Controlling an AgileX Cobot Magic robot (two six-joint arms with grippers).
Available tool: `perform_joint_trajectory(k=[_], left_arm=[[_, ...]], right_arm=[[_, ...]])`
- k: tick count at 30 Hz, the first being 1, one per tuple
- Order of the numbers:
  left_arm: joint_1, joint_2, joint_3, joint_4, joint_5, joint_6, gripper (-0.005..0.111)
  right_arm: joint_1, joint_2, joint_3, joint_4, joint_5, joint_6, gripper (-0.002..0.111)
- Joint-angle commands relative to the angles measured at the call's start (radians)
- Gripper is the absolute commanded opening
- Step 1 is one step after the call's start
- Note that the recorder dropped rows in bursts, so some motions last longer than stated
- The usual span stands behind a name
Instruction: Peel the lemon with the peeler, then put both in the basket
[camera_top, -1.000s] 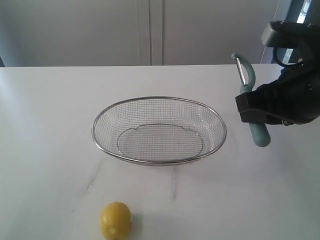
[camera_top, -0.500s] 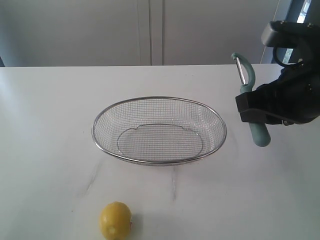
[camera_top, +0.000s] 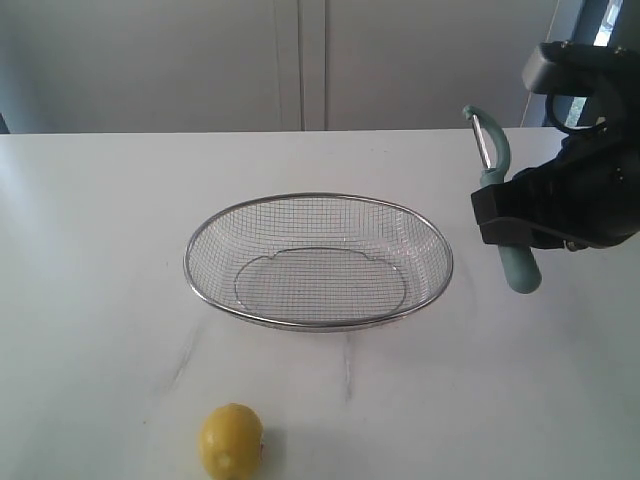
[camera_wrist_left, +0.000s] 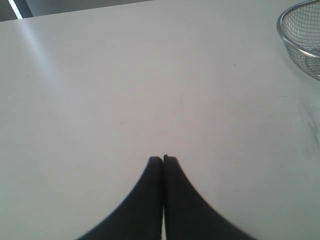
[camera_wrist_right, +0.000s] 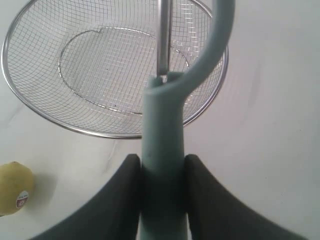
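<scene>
Where the right fingers (camera_wrist_right: 125, 200) pinch the peeler (camera_wrist_right: 162, 125), one pressed to each side, they hide the middle of its pale teal handle. In the right wrist view the curved head runs off the edge, so we see only part of the metal blade. From the exterior view we find the peeler held upright in the air, head up, to the right of the basket (camera_top: 320, 327) and apart from it, with the handle's end showing below the dark fingers.

The left fingers (camera_wrist_left: 145, 200) are pressed together with nothing between them, over bare tabletop (camera_wrist_left: 100, 90). We see them only in their own wrist view, where the basket is cut down to a slice of rim and mesh.

Through the basket's mesh we see just the tabletop. The lemon (camera_top: 231, 440) lies outside it, on the tabletop near the lower edge of the exterior view, well apart from the rim. The right wrist view crops the lemon and shows a small sticker (camera_wrist_right: 22, 199) on it, its print too small for us to read.
</scene>
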Motion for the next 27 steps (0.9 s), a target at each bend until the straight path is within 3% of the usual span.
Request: perform_joint_trajectory(k=[1,27], left_arm=[[0.001,-0.004,0.004,-0.009,-0.003,0.002,0.0],[0.001,-0.004,0.004,-0.007,-0.072,0.064,0.0]], right_arm=[[0.002,-0.007,-0.006,0.006,-0.012,-0.009,0.0],[0.002,-0.007,-0.006,0.006,-0.012,-0.009,0.0]])
